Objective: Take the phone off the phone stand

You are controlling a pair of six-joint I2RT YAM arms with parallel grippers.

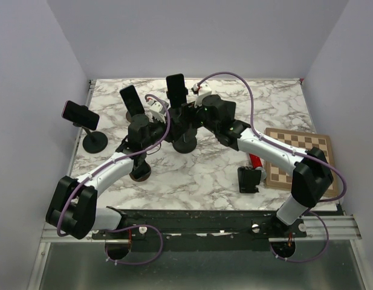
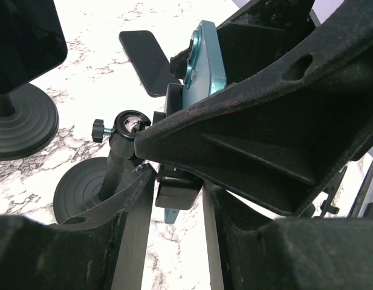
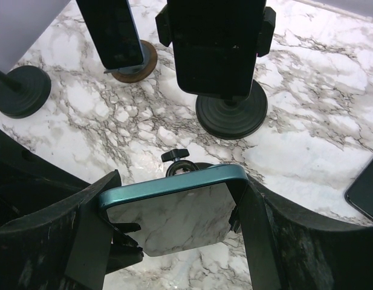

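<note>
Marble tbl [image 1: 210, 175], lilac walls [image 1: 29, 72]; phone [image 3: 174, 211] btwn rt fingers [image 3: 268, 241].

Overhead, the two wrists [image 1: 216, 112] conceal the phone [image 3: 168, 211]. In the left wrist view a finger [image 2: 246, 139] covers its lower half and part of the phone stand [image 2: 83, 193].

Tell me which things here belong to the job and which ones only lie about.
For the job: teal phone, gripped by the right tool; its phone stand, held by the left tool.
Lying about: three other phones on stands; chessboard; red-handled item.
</note>
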